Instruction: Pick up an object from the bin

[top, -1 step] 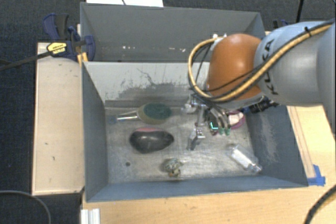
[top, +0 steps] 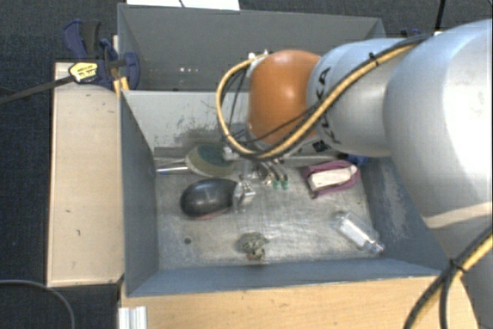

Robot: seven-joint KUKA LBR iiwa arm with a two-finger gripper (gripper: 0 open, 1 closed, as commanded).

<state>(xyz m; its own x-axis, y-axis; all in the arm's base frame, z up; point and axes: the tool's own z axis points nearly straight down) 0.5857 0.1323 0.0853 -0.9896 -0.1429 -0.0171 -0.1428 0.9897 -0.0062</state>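
Note:
My gripper hangs low in the middle of the bin, just below the orange wrist cover. Its metal tip sits right against the right end of a dark oval, mouse-like object lying on the bin floor at the left. Just behind that object lies a round green-grey scoop with a metal handle pointing left. A purple and white block lies to the right of the gripper.
A small clear tube lies at the front right of the bin. A small brownish lump sits near the front wall. The arm and its cables cover the back right of the bin.

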